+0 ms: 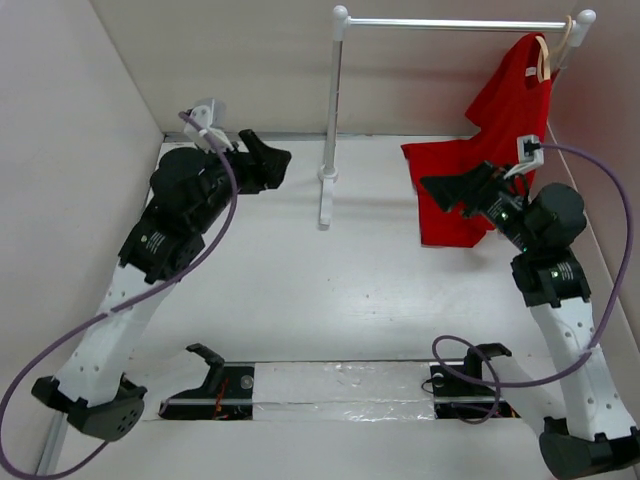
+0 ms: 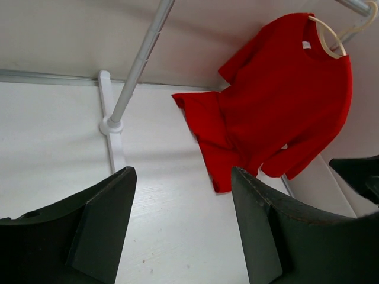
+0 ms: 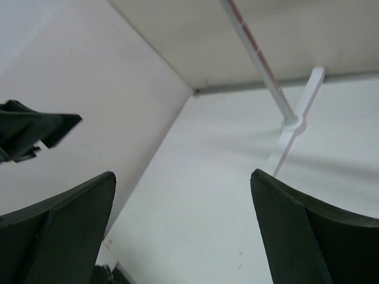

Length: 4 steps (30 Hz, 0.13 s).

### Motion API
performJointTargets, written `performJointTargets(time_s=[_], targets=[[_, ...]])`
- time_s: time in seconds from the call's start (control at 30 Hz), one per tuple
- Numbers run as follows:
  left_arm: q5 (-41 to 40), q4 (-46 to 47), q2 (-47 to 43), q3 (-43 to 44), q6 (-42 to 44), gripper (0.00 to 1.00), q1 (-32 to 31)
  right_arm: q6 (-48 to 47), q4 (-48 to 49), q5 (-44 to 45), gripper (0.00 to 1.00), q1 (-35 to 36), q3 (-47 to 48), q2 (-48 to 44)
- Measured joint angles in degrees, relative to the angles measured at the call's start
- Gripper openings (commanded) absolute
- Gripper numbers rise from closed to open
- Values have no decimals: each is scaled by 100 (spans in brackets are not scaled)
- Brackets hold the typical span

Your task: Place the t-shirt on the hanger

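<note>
The t-shirt (image 1: 510, 100) is seen draped on the hanger (image 1: 545, 58), which is hooked on the rail (image 1: 450, 22) above and behind the right tool (image 1: 436, 195). Its hem seems to be trailed onto the tabletop (image 1: 330, 290) just beside that tool. The 2 tools are spread wide with nothing held, the left tool (image 1: 268, 158) well apart from the cloth. The cloth could be snagged and dragged off the hanger if the right tool is moved carelessly.

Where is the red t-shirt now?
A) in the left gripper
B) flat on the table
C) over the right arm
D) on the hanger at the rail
D: the t-shirt hangs from the hanger, which is hooked over the rail.
</note>
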Motion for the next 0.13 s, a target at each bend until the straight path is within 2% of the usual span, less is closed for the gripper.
performJointTargets(time_s=[0.1,0.13], targets=[[-90,48,-393,-400,-116,59,0,-17,-393,133,100,122,-306,-420],[-83,48,-452,-505,-155,61,-2,-20,-518,160,100,125,-341,-496]])
